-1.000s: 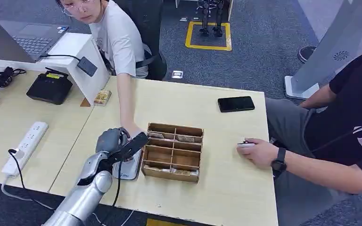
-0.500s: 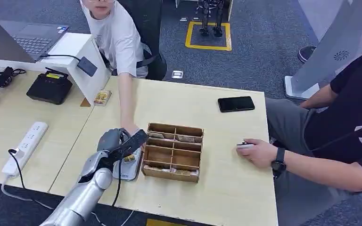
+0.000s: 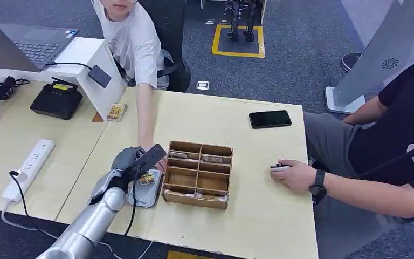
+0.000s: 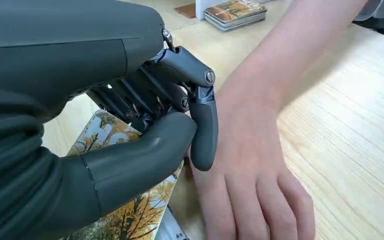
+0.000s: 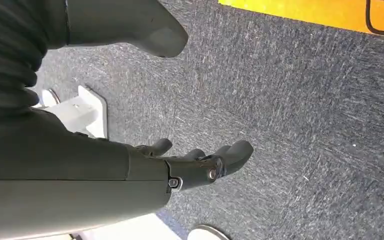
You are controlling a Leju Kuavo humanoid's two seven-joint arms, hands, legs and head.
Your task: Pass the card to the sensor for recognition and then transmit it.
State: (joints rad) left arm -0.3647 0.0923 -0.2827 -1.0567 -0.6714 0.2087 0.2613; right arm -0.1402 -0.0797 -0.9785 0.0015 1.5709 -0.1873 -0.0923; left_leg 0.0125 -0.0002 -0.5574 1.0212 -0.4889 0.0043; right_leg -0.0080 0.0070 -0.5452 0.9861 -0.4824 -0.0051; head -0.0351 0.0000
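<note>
One card (image 4: 125, 210) with an autumn-leaf print lies under my left hand (image 4: 145, 130), over the one grey sensor pad (image 3: 146, 195) at the near edge of the table (image 3: 259, 216). One wooden divided box (image 3: 198, 174) stands just beside the pad. One black phone (image 3: 270, 118) lies well apart, toward the far side. One white power strip (image 3: 29, 168) and one black device (image 3: 57, 101) sit on the neighbouring desk, and one small stack of cards (image 3: 117, 111) rests by the white stand. Two people sit at the table.

My left fingers (image 4: 202, 125) are curled down against the thumb, with nothing between them; one fingertip touches the back of a person's hand (image 4: 250, 170) that lies flat on the table beside mine. My right hand (image 5: 200, 162) hangs over grey carpet, fingers loosely apart, grasping nothing.

Most of the card is hidden beneath my thumb and palm, and its near end is cut off by the picture's edge. From the head view my hand covers part of the pad. The contents of the box compartments are too small to make out.
</note>
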